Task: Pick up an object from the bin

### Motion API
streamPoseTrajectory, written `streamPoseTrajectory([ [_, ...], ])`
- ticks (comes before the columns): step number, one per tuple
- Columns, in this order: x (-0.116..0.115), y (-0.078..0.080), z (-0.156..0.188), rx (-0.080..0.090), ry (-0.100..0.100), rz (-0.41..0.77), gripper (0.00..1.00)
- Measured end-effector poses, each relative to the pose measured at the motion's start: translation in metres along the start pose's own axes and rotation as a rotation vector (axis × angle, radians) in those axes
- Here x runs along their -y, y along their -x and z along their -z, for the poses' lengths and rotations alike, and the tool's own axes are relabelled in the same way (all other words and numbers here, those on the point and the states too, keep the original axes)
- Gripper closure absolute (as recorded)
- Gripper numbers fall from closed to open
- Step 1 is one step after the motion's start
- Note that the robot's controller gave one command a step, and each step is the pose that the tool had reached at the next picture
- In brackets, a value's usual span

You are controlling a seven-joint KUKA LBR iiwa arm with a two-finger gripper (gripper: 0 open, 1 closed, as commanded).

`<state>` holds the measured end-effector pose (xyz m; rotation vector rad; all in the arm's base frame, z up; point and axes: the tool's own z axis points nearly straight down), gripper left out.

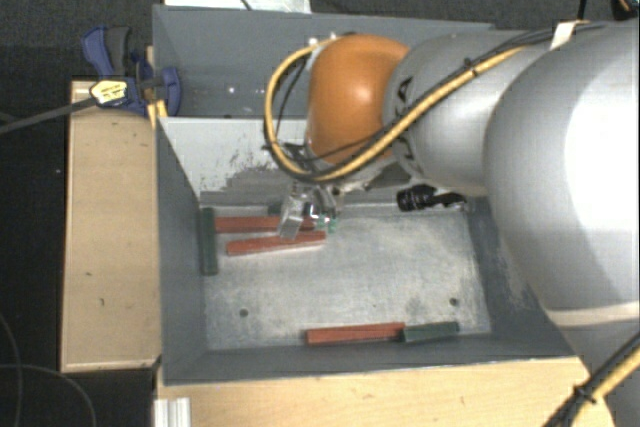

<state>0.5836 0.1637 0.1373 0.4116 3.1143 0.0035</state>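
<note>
Long red bar (262, 245) flat on bin (400, 265) floor, left half, running left-right; right end beneath gripper (310, 215).

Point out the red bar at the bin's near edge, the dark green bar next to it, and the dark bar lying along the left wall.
red bar (355, 335), camera view, its middle.
dark green bar (431, 331), camera view, its middle.
dark bar (207, 241), camera view, its middle.
</note>
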Motion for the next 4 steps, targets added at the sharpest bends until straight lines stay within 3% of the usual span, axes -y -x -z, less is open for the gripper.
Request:
streamPoseTrajectory([
  [1,0.001,0.001,0.002,0.004,0.000,0.000,0.00],
  [2,-0.030,-0.004,-0.071,-0.006,-0.004,0.065,0.00],
  [3,-0.029,-0.001,-0.066,0.001,-0.001,0.063,1.00],
  [4,-0.034,-0.004,0.110,0.011,0.003,0.253,1.00],
])
